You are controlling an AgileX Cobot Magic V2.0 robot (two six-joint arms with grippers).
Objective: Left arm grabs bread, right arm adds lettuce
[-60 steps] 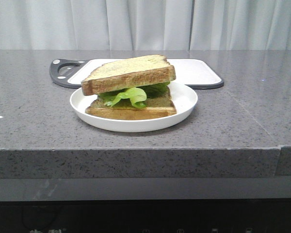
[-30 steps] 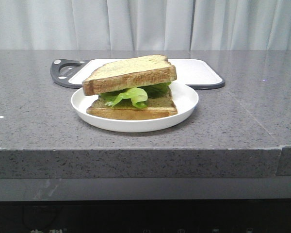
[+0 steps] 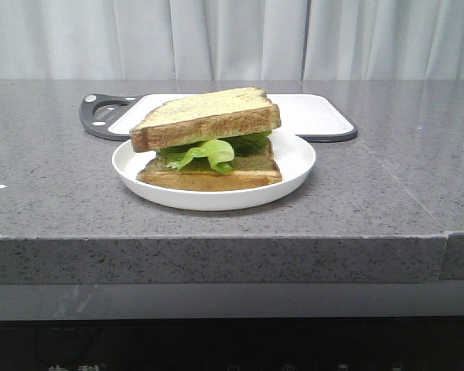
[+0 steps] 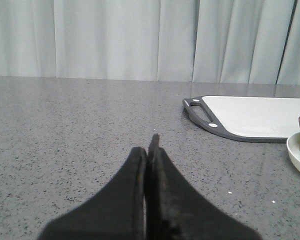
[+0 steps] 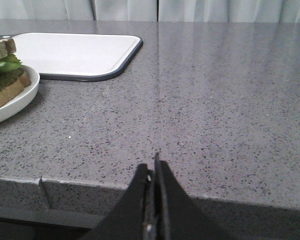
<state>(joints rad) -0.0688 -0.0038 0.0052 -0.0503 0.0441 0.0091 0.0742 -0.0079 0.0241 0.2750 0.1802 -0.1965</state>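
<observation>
- The grey speckled counter (image 3: 54,193) runs across the front view, with pale curtains (image 3: 232,39) behind it.
- A white cutting board (image 3: 313,112) with a dark rim and handle lies flat at the back of the counter, just behind the plate.
- A white round plate (image 3: 294,166) sits near the middle of the counter and carries the stacked sandwich.
- The bread (image 3: 205,117), the thick slice with a brown crust, lies on top of the stack, tilted a little.
- A thinner bottom slice (image 3: 209,178) lies flat on the plate.
- The lettuce (image 3: 205,153) is sandwiched between the two slices, its light-green ruffled edge curling out at the front.
- The left gripper (image 4: 149,150) is clenched with nothing in it, low over bare counter, well apart from the plate.
- The right gripper (image 5: 152,170) is likewise pressed together and empty, near the counter's front edge, away from the plate.
</observation>
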